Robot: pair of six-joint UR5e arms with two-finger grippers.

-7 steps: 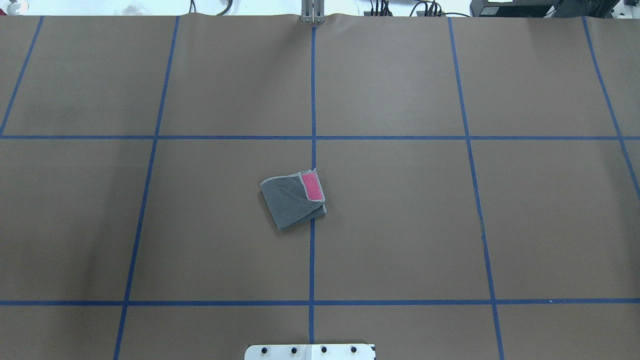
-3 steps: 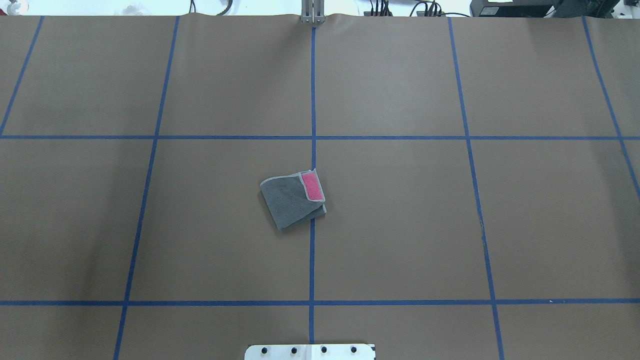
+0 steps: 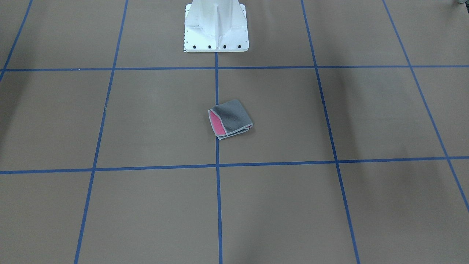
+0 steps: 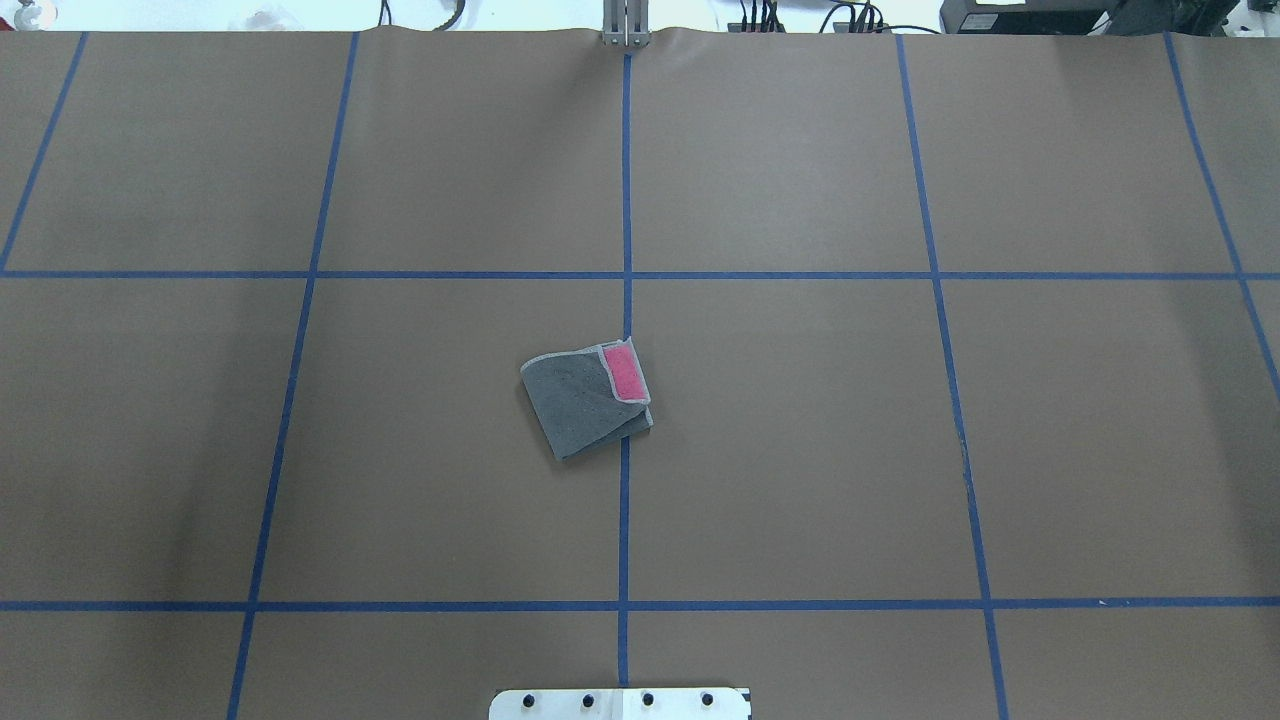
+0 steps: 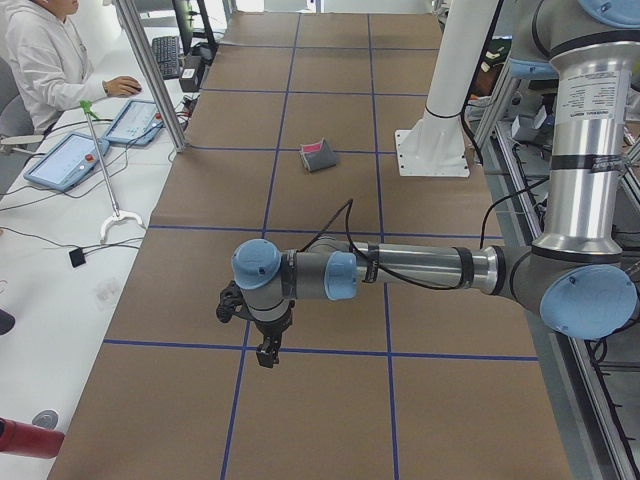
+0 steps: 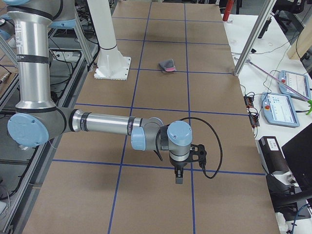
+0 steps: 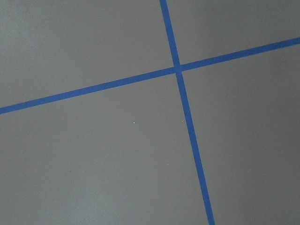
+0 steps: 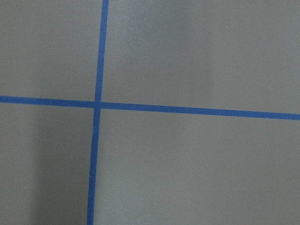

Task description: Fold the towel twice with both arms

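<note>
The towel (image 4: 585, 400) lies folded near the middle of the brown table (image 4: 800, 450), straight out from my white pedestal base (image 3: 216, 29). Its grey face is up, and a narrow strip of pink, edged in light stitching, shows along the side toward my right. It straddles the centre blue tape line (image 4: 625, 200), with most of the cloth on my left of that line. Nothing touches it.

My two arms are stretched out low toward opposite ends of the table, both well apart from the towel. My left gripper (image 5: 266, 355) points down over a blue tape line close to a crossing. My left wrist camera shows only brown surface and two crossed tapes. My right gripper (image 6: 179, 178) hangs the same way at the other end, just above a tape line, and its wrist camera shows another crossing. Both grippers show only in the side views, so I cannot tell whether my fingers on either one are apart or together. Neither gripper has any cloth in it.

At the white bench beside the table, an operator (image 5: 45, 60) in a pale hooded top sits with two touch-screen pendants (image 5: 65, 160) nearby.
</note>
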